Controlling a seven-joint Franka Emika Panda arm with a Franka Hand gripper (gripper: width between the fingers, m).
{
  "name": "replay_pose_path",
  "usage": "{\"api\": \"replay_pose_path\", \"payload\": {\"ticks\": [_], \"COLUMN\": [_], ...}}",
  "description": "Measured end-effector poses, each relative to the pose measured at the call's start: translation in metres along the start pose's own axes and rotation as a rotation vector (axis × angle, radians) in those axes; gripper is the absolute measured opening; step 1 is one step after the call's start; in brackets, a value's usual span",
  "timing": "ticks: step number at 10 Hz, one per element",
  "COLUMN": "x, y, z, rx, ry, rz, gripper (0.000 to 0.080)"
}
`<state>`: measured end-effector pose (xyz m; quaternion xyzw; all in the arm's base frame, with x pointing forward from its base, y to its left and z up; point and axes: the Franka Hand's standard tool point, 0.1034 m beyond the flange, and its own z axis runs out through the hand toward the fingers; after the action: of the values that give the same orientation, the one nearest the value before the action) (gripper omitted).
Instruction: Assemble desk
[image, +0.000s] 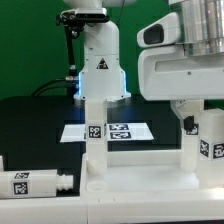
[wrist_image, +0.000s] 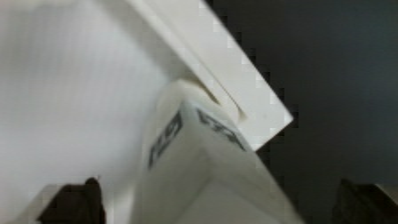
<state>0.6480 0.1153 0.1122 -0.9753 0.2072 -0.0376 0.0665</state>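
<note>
The gripper (wrist_image: 210, 205) has its fingers spread wide, holding nothing. Straight below it a leg (wrist_image: 196, 150) stands upright on the tabletop (image: 150, 172), long axis vertical, so it's a straight drop.

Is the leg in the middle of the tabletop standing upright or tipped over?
Upright: the leg stands vertical on the tabletop; another leg lies flat.

The arm reaches down on the exterior view's right, its hand (image: 203, 125) spread wide, fingertips (wrist_image: 71, 200) apart.
</note>
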Motion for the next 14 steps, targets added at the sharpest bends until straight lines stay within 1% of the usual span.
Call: {"api": "replay_pose_path", "payload": {"ticks": [1,2,4,6,7,8,9,10,11,12,13,14], "x": [-0.002,-0.004,-0.003,-0.003,-0.003,-0.002,-0.002,-0.002,-0.004,-0.005,-0.004,-0.004], "y": [-0.001,0.003,0.004,0.004,0.007,0.008,0.008,0.009,0.009,0.01,0.012,0.011], "z": [0.0,0.002,0.002,0.002,0.003,0.003,0.003,0.003,0.004,0.004,0.004,0.004], "rx": [0.0,-0.002,-0.003,-0.002,-0.006,-0.009,-0.02,-0.02,-0.018,0.0,0.014,0.015], "ry": [0.004,0.008,0.008,0.007,0.006,0.008,0.015,0.021,0.024,0.031,0.021,0.021], "rz": [-0.147,-0.193,-0.16,-0.106,-0.002,0.098,0.193,0.377,0.619,0.833,0.953,0.996], "gripper": [0.0649,0.0649,0.0644,0.0389,0.0389,0.0297,0.0297,0.0297,0.0297,0.0297,0.0297,0.0297]}}
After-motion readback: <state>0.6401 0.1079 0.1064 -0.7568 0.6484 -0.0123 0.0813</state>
